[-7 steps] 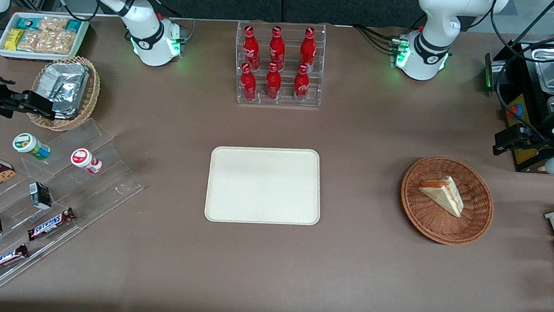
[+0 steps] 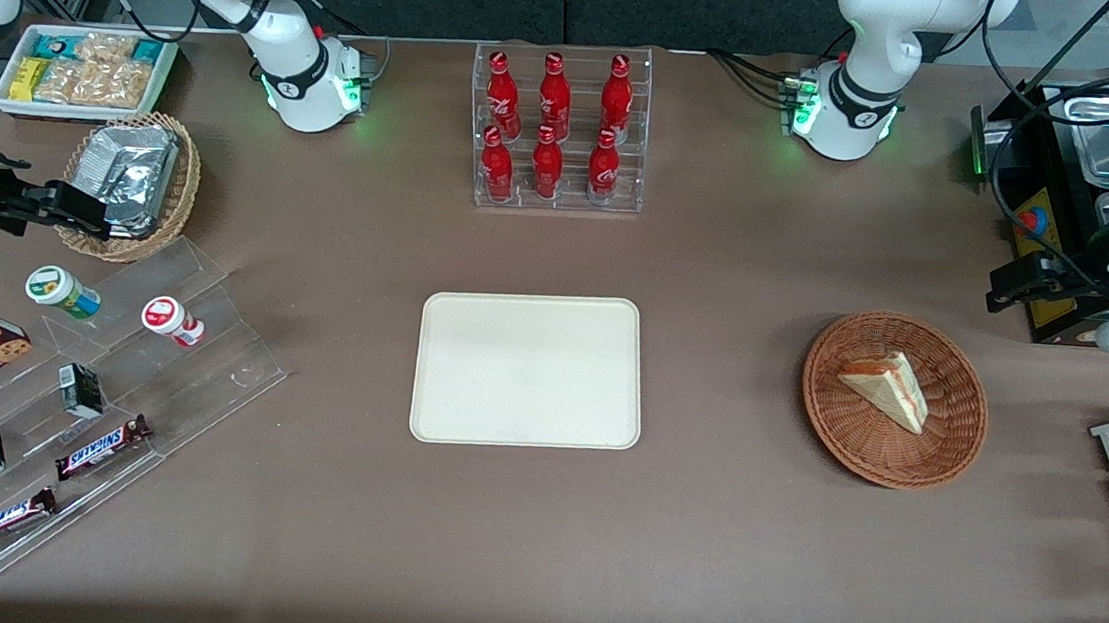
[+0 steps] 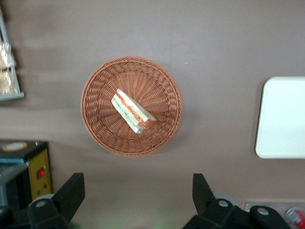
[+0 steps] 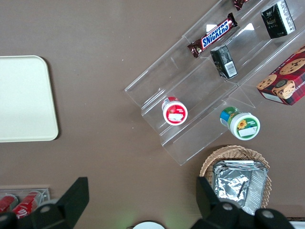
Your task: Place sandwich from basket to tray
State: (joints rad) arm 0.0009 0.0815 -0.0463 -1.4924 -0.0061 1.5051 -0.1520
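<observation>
Sandwich (image 2: 885,389) — one wedge, lying in the reddish-brown wicker basket (image 2: 944,451) on the brown desk (image 2: 736,528), toward the working arm's end. Cream tray (image 2: 529,370) sits bare mid-desk, well apart from the basket. Left arm's pincer (image 3: 138,195) hangs high above the desk just beside the basket, farther from the front camera — fingers spread wide, holding nothing. Six red bottles (image 2: 551,126) stand in a clear rack.

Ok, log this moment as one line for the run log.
phase: approach | gripper: open, above table near basket, holding nothing | sandwich: in basket, untouched | tray: no sandwich on it yet
</observation>
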